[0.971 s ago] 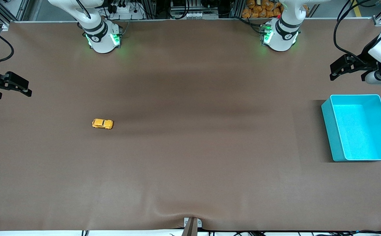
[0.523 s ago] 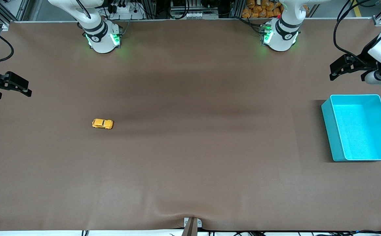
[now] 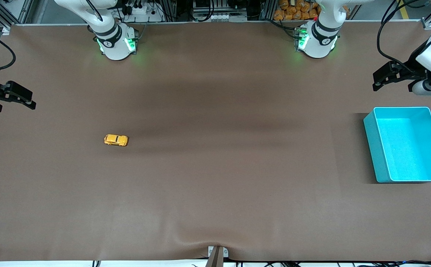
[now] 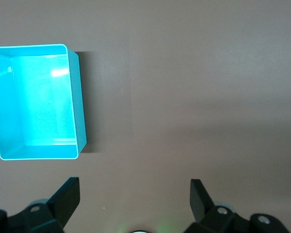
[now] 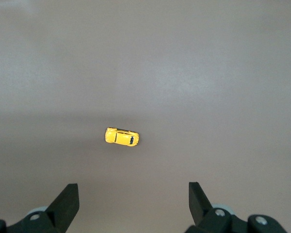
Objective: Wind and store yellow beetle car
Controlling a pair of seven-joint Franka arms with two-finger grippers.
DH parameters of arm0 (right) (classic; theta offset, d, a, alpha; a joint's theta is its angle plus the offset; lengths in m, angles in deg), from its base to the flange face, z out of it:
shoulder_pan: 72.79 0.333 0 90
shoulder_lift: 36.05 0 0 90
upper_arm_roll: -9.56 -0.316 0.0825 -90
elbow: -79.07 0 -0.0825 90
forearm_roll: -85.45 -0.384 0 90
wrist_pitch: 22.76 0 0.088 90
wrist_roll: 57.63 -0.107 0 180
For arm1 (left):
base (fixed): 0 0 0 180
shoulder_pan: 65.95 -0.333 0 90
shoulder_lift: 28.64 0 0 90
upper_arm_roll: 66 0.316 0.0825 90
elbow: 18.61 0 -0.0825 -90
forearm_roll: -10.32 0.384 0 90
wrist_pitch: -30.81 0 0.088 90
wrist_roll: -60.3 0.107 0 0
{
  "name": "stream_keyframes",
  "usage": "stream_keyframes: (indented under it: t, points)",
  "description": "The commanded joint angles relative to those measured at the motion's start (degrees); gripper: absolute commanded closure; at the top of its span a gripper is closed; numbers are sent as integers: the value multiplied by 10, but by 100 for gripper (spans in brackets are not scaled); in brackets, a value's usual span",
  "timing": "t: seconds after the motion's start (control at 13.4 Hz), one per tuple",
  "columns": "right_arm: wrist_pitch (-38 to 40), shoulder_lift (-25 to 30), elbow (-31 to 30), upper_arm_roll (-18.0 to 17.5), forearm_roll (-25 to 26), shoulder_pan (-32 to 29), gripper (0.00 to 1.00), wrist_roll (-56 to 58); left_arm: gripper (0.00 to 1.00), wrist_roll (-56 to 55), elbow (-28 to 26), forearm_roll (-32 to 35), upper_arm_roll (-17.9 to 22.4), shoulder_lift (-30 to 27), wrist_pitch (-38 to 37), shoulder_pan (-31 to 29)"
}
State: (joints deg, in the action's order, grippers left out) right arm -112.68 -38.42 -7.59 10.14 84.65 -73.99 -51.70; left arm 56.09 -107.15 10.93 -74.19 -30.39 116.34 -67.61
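The yellow beetle car (image 3: 116, 140) is a tiny rounded toy that stands on its wheels on the brown table mat, toward the right arm's end. It also shows in the right wrist view as the car (image 5: 121, 137), with bare mat all round it. My right gripper (image 3: 15, 104) hangs open and empty over the table's edge at that end, well apart from the car; its own view shows the right gripper (image 5: 133, 191) with the jaws spread wide. The left gripper (image 3: 393, 87) is open and empty too, above the table beside the turquoise bin (image 3: 371, 148). The left gripper (image 4: 135, 187) looks down past the empty bin (image 4: 81, 107).
Both arm bases (image 3: 116, 44) (image 3: 317, 40) stand along the table's back edge. A small bracket (image 3: 217, 254) is clamped at the near edge, where the mat (image 3: 215, 178) wrinkles slightly. Cables and orange items (image 3: 293, 9) lie off the table at the back.
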Motion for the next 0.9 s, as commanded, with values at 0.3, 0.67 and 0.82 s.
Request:
stream_keyframes:
  t: [0.3,0.67,0.82]
  points:
    - [-8,16,-18,0,-1,6,0,-10,0,9,4,-8,-2,-4,-7,-4]
    - [-13,17,-21,0,-1,12,0,-10,0,10,5,-5,-2,-4,-7,-4]
    - [-12,18,-21,0,-1,14,0,-10,0,10,5,-6,1,-4,-7,-5]
